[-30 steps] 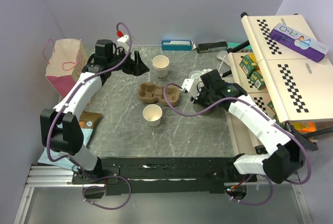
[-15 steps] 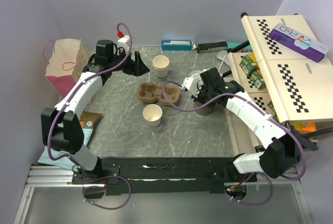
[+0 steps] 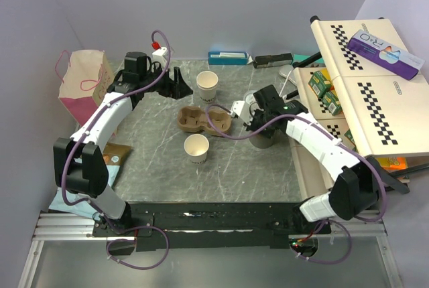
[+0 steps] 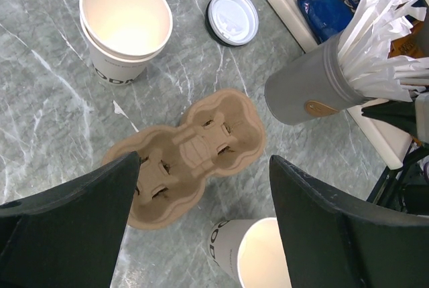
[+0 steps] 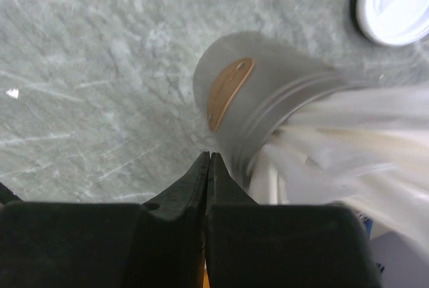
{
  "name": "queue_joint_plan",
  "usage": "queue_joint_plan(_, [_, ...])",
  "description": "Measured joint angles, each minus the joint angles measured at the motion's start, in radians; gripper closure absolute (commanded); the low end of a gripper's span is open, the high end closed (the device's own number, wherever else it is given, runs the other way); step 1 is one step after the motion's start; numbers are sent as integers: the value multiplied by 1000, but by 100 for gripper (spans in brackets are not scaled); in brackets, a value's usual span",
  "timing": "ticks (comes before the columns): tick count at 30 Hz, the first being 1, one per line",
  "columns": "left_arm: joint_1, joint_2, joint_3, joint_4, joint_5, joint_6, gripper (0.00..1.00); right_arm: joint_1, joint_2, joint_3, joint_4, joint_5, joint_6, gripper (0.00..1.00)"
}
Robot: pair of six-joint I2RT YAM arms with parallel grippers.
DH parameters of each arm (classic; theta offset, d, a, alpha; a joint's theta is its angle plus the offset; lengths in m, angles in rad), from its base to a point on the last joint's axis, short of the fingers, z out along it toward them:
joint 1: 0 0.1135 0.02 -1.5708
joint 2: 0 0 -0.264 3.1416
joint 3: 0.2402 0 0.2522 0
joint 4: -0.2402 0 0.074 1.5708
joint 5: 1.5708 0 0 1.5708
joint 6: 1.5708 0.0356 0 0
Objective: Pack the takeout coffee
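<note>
- Here, top view: a brown moulded cardboard two-cup tray (image 3: 201, 119) lies mid-way across the grey marbled table (image 3: 154, 161), both wells empty
- Two nested small off-white paper cups stand upright at 12 o'clock of the tray, and a third off-white paper cup (image 3: 196, 147) stands at 6 o'clock; all are open-mouthed and apart from the tray
- The round white plastic lid (image 3: 253, 97) lies flat on the table at 2 o'clock of the tray, on no cup
- A grey cylindrical cup of white paper-wrapped straws (image 5: 261, 100) stands at 4 o'clock of the tray
- Left gripper (image 4: 204, 159): jaws spread wide, holding nothing, above the tray
- Right gripper (image 5: 209, 157): fingers pressed together with nothing between them, tips just beside the grey cup's wall; contact cannot be told
- A pink paper bag (image 3: 84, 77) stands at the table's 9 o'clock edge
</note>
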Motion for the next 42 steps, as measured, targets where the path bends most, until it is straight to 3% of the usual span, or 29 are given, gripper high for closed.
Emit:
queue_joint_plan(3, [0,0,0,-2,0,0,16,0,33,66,-13,-12,-3,94])
queue_joint_plan(5, [0,0,0,-2,0,0,16,0,55,124,-28,-14,2,79])
queue_joint_plan(6, [0,0,0,-2,0,1,16,0,60,150,-32,-10,5,78])
queue_joint_plan(11, [0,0,0,-5,0,4,16,-1,58,210,-69,31,19,71])
queue_joint_plan(25, [0,12,0,-9,7,0,16,-10,57,182,-132,43,27,62])
queue_joint_plan(30, [0,12,0,-10,7,0,16,-16,73,165,-119,48,21,63])
queue_joint_plan(33, [0,12,0,-10,7,1,16,-20,91,153,-113,49,13,70])
queue_joint_plan(40, [0,11,-6,-10,6,5,15,-22,134,160,-110,33,-1,98])
queue_joint_plan(42, [0,11,-11,-12,6,6,15,-22,141,163,-107,13,-6,100])
